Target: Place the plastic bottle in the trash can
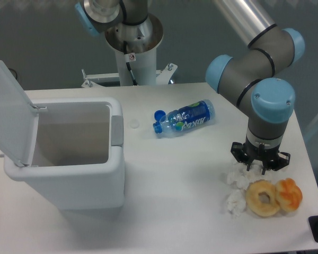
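The trash can (69, 174) stands at the left of the table, a white boxy bin with its lid (10, 111) swung up and its inside bare. At the right, my gripper (255, 170) points straight down, well above the table. Its two dark fingers show a gap between them, so it looks open. A small white crumpled piece lies behind the left fingertip, partly hidden by it. I cannot tell whether the fingers touch it.
A bottle with a blue label (186, 119) lies on its side mid-table, with a blue cap (159, 114) and a white cap (134, 124) beside it. Two doughnuts (264, 198) (289, 193) and another white crumpled scrap (234, 202) lie near the front right edge.
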